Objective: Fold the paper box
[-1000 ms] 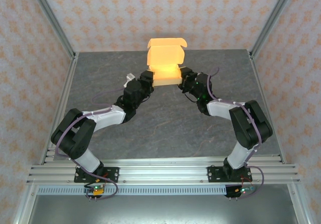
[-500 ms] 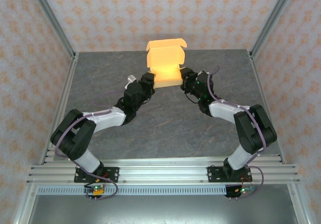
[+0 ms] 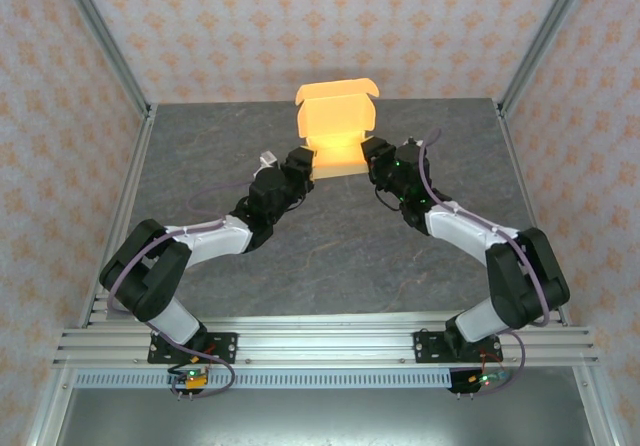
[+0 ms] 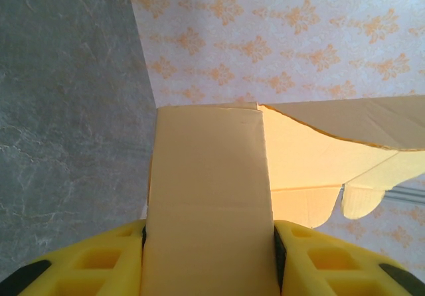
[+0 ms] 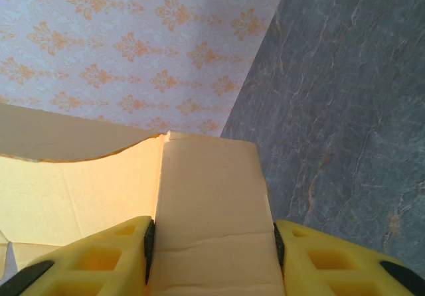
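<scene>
The paper box (image 3: 336,159) is above the far middle of the gray bench (image 3: 330,256), close to the wall (image 3: 330,26) with the orange flower shapes. Its long side runs from left to right. Its open side faces up. The lid (image 3: 337,111) stands up straight along the far edge, and the top of the lid bends a little toward the near side.

The left arm (image 3: 210,236) reaches in from the near left. The right arm (image 3: 470,231) reaches in from the near right. They meet the box at its two short ends.

In the left wrist view, the yellow left fingers (image 4: 86,266) squeeze the left end wall of the box, one finger on each side, both touching the card. Past that wall you can see the bright inside of the box and two little round tabs (image 4: 358,202).

In the right wrist view, the yellow right fingers (image 5: 332,259) squeeze the right end wall the same way, with card tight between them.

The bottom of the box does not touch the bench.
</scene>
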Available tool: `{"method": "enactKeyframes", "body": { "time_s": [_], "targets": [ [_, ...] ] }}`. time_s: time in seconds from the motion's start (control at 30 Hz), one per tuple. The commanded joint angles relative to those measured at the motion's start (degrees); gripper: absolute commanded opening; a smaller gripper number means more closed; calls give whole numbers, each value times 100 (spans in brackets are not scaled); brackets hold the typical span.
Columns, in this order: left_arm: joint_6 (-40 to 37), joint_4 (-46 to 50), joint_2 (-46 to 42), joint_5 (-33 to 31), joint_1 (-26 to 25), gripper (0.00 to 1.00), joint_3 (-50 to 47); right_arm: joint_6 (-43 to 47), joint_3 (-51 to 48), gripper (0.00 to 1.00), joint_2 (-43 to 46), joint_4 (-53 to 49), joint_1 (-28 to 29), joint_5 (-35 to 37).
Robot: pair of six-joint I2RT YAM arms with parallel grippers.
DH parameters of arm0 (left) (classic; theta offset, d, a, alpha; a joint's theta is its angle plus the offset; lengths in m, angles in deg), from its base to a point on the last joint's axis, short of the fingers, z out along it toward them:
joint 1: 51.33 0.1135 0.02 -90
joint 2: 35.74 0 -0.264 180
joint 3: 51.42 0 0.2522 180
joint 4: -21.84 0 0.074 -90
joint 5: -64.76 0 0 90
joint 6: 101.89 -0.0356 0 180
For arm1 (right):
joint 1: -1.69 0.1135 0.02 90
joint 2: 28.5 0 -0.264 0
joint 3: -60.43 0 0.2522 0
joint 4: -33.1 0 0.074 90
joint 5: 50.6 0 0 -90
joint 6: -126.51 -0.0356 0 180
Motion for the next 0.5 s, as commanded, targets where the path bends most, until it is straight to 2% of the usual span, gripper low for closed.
{"method": "enactKeyframes", "body": {
  "time_s": [0.0,0.23,0.43,0.47],
  "targets": [
    [-387,-194,32,-481,152,27,201,871,47,27,122,-877,-72,825],
    [-308,-336,277,-385,158,27,286,726,107,27,-100,-701,-91,699],
    [-485,-302,269,-528,192,27,154,390,178,49,-93,-455,-272,-41],
    [-482,-293,260,-560,209,27,132,176,164,57,-62,-446,-338,-167]
  ]
}}
